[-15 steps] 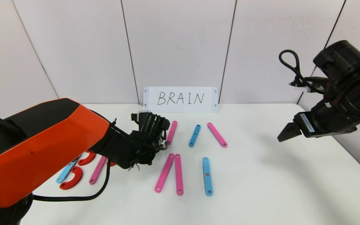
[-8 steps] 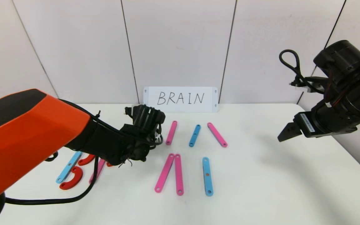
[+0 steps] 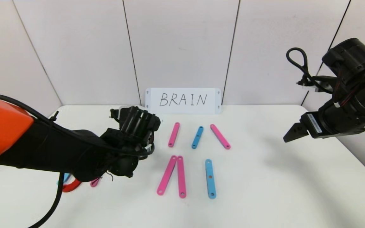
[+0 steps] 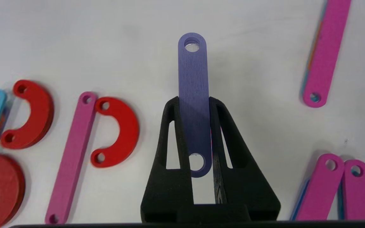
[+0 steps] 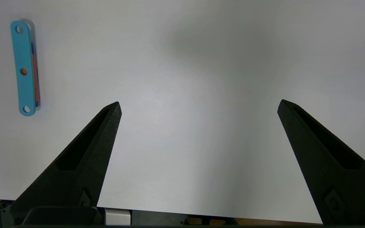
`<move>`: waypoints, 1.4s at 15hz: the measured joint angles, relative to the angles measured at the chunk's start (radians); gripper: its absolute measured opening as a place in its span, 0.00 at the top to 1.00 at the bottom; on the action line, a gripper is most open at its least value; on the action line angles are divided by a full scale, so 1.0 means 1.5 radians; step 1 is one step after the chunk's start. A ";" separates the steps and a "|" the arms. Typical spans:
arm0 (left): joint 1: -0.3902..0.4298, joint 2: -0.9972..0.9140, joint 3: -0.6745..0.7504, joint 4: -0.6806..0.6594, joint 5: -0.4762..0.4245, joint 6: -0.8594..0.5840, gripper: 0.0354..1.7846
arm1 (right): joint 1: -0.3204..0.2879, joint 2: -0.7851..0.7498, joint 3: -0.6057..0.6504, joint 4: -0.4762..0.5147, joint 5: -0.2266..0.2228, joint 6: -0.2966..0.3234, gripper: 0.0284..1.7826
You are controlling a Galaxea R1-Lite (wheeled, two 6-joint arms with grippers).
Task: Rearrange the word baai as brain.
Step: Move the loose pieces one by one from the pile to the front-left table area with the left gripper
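Left gripper (image 4: 195,104) clamps a purple strip (image 4: 193,95) above the table (image 3: 265,177).
Right gripper (image 5: 198,107) hangs spread wide, empty. White card (image 3: 183,100) reads "BRAIN"; pink strips (image 3: 173,174) lie before it, red curves (image 4: 116,131) beside.

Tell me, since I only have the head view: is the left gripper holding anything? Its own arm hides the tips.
Observer: Yes. The left wrist view shows the left gripper shut on a purple strip, which juts out past the tips.
Operator: What lies on the table near it?
Observer: A pink strip with a red curve beside it.
Operator: And the right gripper?
Observer: The right gripper is open and empty above the table; a light-blue strip lies off to one side.
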 joint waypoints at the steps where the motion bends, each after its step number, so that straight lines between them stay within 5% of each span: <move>1: -0.001 -0.011 0.014 0.018 0.017 -0.025 0.89 | 0.001 0.000 0.000 0.000 0.000 0.000 0.03; 9: -0.020 -0.050 0.088 0.141 0.031 -0.199 0.89 | 0.009 -0.002 0.004 0.001 0.000 0.000 0.03; 21: -0.039 -0.120 0.205 0.141 0.033 -0.247 0.89 | 0.019 -0.003 0.010 0.001 -0.001 0.000 0.03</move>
